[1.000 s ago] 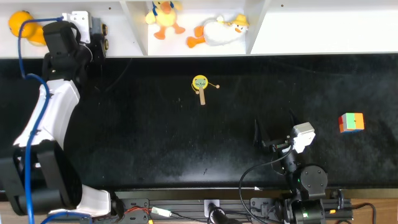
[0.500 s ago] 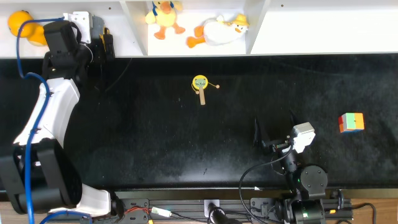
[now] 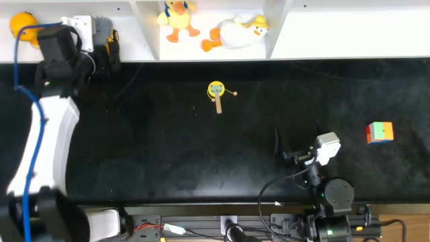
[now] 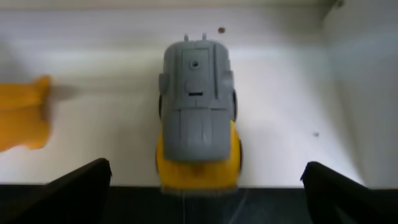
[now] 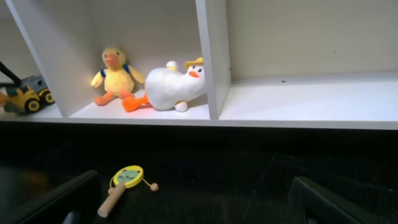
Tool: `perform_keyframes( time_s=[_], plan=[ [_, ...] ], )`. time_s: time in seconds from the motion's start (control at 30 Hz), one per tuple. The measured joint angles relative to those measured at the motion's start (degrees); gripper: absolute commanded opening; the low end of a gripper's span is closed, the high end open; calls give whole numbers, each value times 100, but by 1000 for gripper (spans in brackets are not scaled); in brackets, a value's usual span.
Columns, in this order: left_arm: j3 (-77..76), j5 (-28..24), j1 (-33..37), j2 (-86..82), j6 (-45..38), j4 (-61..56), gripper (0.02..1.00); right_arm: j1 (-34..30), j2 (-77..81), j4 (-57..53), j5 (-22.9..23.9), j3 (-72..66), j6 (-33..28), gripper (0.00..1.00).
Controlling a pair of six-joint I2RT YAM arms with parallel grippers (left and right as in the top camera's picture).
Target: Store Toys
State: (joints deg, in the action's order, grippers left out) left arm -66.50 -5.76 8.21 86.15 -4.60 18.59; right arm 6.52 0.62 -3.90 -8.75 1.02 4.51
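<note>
A grey and yellow toy truck [image 4: 198, 118] stands on the white shelf's [image 3: 134, 52] left compartment floor, also seen as the truck [image 3: 107, 37] from above. My left gripper [image 4: 199, 214] is open just in front of it, fingers wide on either side and not touching; in the top view the left gripper [image 3: 93, 48] sits at the shelf's edge. A yellow rattle drum [image 3: 216, 91] and a coloured cube [image 3: 379, 132] lie on the black table. My right gripper [image 3: 295, 140] rests open and empty near the front, facing the shelf.
An orange toy [image 3: 20, 24] lies left of the truck. A yellow duck plush [image 5: 114, 74] and a white duck plush [image 5: 174, 87] fill the middle compartment. The right compartment [image 5: 311, 99] holds nothing. White dividers [image 5: 211, 56] separate the bays.
My left arm's wrist has shifted left, and the truck has turned a little in its compartment. The right arm has not moved.
</note>
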Motion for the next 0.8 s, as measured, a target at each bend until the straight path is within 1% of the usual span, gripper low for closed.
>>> perform_keyframes(
  time_s=[0.17,0.33,0.43,0.53,0.67,0.8],
  plan=[
    [-9,-2,0,-765,26,925,998,0,0,-2,0,0,2,998],
    [-20,2,-42,-1270,247,2199,998,0,0,0,2,0,2,993],
    [-17,2,-260,-1578,396,2977,998,0,0,-4,-2,0,0,996],
    [-2,94,-649,-1980,616,3362,998,0,0,-2,0,0,0,996],
    [223,640,-1421,-2798,1132,3720,998,0,0,-2,-2,0,0,996],
    [551,1423,-2052,-3668,1775,4041,998,0,0,-2,0,0,0,996]
  ],
)
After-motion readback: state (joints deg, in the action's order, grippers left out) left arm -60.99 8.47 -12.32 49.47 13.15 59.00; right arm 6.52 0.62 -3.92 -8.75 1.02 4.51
